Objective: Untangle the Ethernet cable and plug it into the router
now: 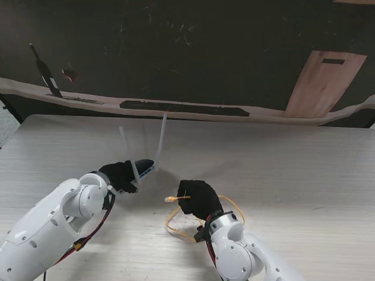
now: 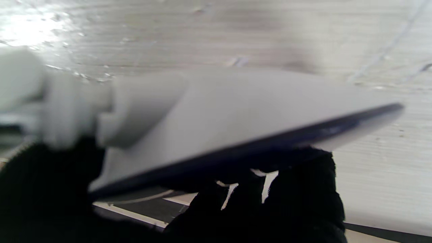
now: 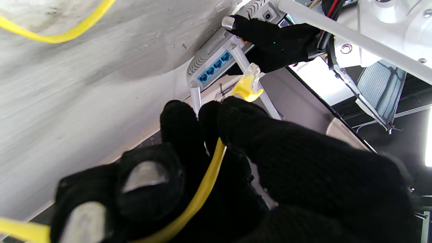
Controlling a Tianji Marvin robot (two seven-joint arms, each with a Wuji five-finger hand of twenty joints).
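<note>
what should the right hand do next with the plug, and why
Probably ease the right hand left toward the router, lining the yellow plug up with the blue ports. The plug is pinched and pointing that way with a gap left, and the left hand holds the router up.

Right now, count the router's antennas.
3. Two rise from the router in the left hand: one antenna on the left, the other antenna on the right; a third runs back past the left wrist.

Router [image 2: 236, 125] blurred, its underside hidden behind gloved fingers [image 2: 303, 195].
</note>
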